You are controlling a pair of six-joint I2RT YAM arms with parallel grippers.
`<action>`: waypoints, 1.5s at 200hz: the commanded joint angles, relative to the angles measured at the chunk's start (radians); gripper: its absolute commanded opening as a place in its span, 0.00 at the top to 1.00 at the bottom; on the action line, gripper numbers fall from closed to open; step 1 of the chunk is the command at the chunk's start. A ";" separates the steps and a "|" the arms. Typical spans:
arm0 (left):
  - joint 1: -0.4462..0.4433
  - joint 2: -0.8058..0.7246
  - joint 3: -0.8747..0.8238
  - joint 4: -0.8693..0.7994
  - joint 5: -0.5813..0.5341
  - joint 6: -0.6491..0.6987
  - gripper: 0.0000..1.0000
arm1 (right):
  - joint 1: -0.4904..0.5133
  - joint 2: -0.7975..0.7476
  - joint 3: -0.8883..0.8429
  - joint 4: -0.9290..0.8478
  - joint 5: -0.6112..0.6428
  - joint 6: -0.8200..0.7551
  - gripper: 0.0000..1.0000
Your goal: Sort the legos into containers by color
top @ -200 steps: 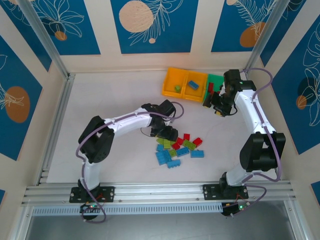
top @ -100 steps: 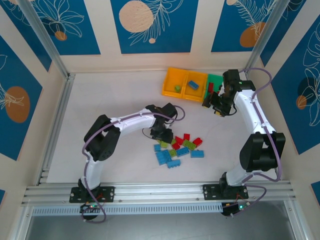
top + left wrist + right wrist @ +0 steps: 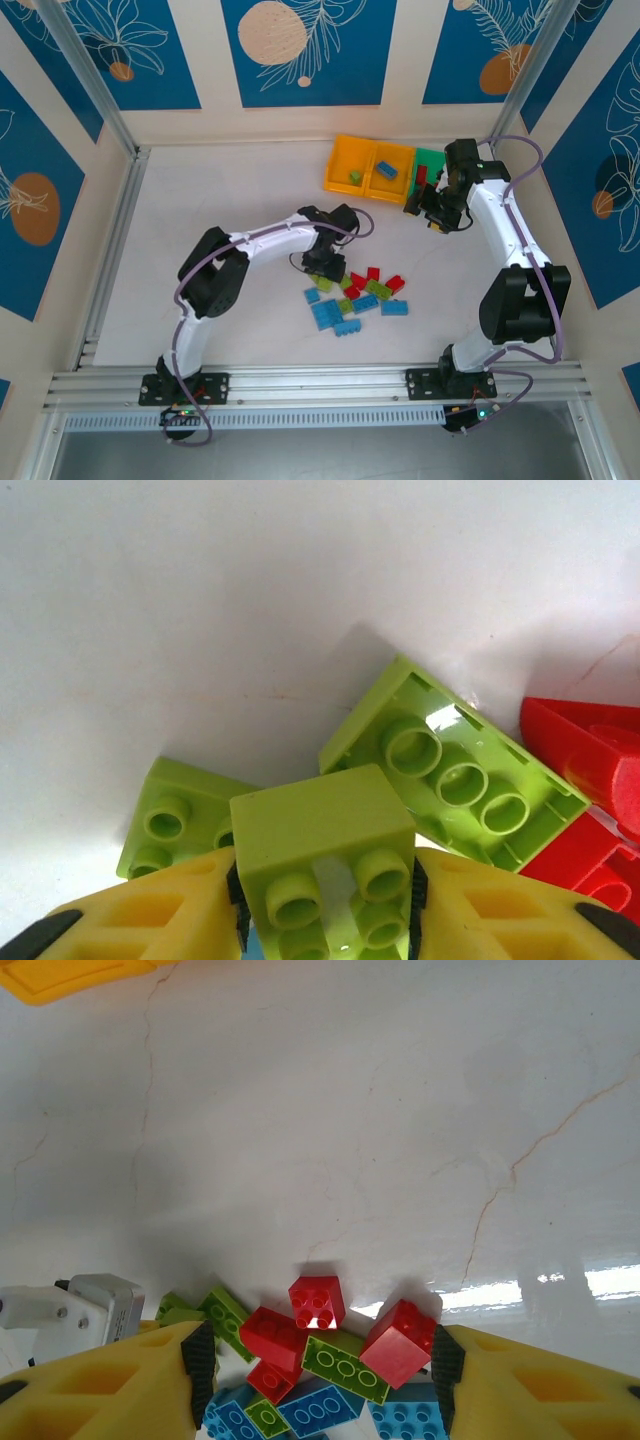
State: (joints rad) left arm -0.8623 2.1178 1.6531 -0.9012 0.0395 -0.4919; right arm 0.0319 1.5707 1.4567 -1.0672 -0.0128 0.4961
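Note:
A pile of red, light blue and lime legos (image 3: 355,295) lies mid-table. My left gripper (image 3: 326,262) is down at the pile's left edge, closing on a small lime green brick (image 3: 320,830) between the yellow fingers (image 3: 150,910). Beside it lie a long lime brick (image 3: 450,770), a small lime one (image 3: 175,820) and a red one (image 3: 585,755). The containers stand at the back: two orange-yellow bins (image 3: 345,152) (image 3: 398,155) and a green bin (image 3: 434,157). My right gripper (image 3: 435,205) hangs open and empty in front of the green bin, with the pile (image 3: 320,1360) far below its jaws.
A lime brick (image 3: 355,177) lies in the left orange-yellow bin and a blue one (image 3: 387,170) in the middle bin. Red bricks (image 3: 421,178) sit in the green bin. Blue-patterned walls and metal rails enclose the white table (image 3: 220,200).
My left gripper has dropped onto the pile's left edge and is closing on the small lime green brick. The right arm has stayed put.

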 commanded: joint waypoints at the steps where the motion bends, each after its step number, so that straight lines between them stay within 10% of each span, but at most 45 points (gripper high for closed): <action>1: -0.005 0.015 0.035 -0.054 -0.039 0.012 0.64 | 0.007 -0.024 0.001 -0.024 -0.033 0.002 0.38; 82: 0.088 -0.016 0.263 -0.003 -0.060 0.016 0.72 | 0.055 -0.092 0.010 -0.014 -0.043 0.072 0.38; 165: 0.309 0.437 0.962 0.187 -0.045 -0.162 0.72 | 0.107 -0.100 -0.037 0.026 0.016 0.142 0.38; 300: 0.331 0.545 0.995 0.582 0.005 -0.329 0.43 | 0.112 -0.151 -0.085 0.009 0.042 0.142 0.38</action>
State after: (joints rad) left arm -0.5259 2.6537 2.5996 -0.3698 0.0265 -0.8238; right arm 0.1383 1.4479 1.3785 -1.0409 0.0235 0.6212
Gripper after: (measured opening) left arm 0.561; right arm 0.620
